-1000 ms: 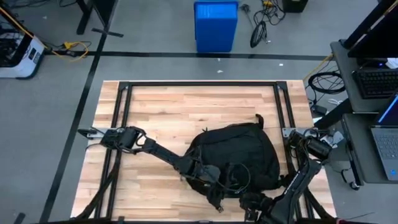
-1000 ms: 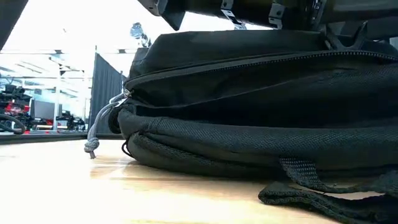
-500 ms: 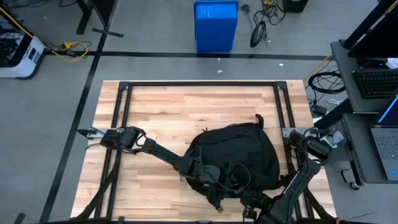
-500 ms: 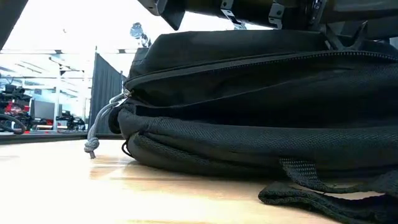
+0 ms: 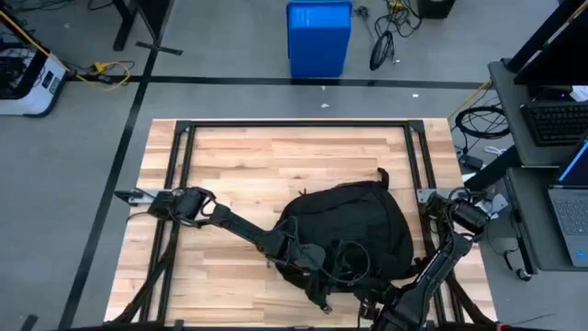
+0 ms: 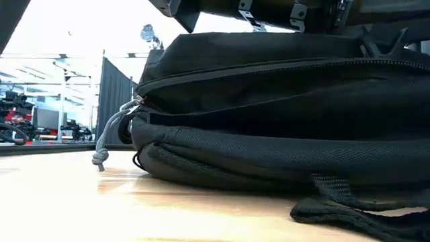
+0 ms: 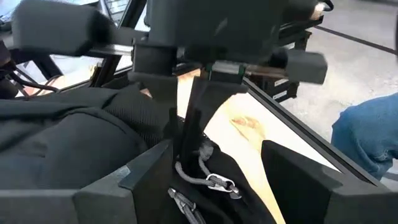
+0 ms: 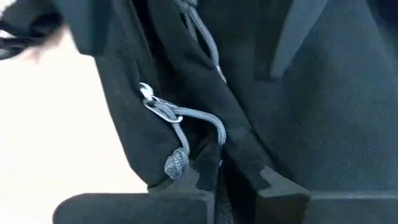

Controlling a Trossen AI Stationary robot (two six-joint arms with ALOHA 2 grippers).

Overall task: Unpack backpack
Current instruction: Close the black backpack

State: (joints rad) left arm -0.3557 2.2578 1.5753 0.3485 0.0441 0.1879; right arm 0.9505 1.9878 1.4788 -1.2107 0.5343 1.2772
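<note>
Black fabric backpack (image 5: 354, 225) on the table's (image 5: 239, 156) near half has scooted slightly sideways in the low view. Right gripper (image 8: 233, 180) pinches narrow on its zipper seam, left gripper (image 7: 217, 149) gapes wide over the pulls (image 7: 214, 182). Looks like unzipping's starting.

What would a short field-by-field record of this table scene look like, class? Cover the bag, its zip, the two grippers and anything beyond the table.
Object: backpack, black, lying flat on the wooden table
Zip: appears partly open along the side in the low view; grey cord pull hanging at its end
Left gripper: left gripper open, at the backpack's near edge, a metal zip pull between its fingers
Right gripper: right gripper at the backpack's near edge, fingers close together on black fabric beside a knotted cord pull
Beyond the table: blue bin on the floor
</note>
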